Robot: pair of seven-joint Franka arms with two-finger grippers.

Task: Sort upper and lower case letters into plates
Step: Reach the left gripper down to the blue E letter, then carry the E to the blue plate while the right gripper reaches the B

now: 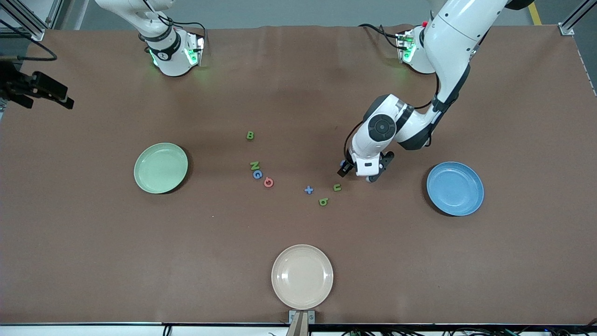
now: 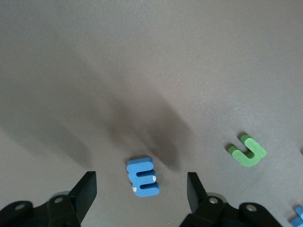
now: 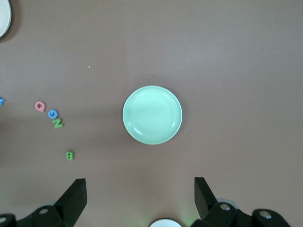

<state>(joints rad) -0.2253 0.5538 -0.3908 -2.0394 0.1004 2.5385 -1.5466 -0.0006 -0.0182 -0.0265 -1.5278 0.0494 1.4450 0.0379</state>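
My left gripper (image 1: 359,173) is low over the table between the letters and the bright blue plate (image 1: 455,188). In the left wrist view it (image 2: 141,191) is open, with a blue letter E (image 2: 143,176) lying flat between its fingers (image 2: 87,189), untouched. A green u (image 2: 247,151) lies beside it, also in the front view (image 1: 337,187). My right gripper (image 3: 139,198) is open and empty, moving high above the pale green plate (image 3: 152,115), which also shows in the front view (image 1: 161,168). Both plates are empty.
Mid-table lie a green B (image 1: 250,135), green N (image 1: 254,165), blue G (image 1: 257,174), pink Q (image 1: 268,182), blue plus (image 1: 308,190) and green b (image 1: 323,201). An empty cream plate (image 1: 302,276) sits near the front edge. The black shape at the front view's upper left is my right gripper.
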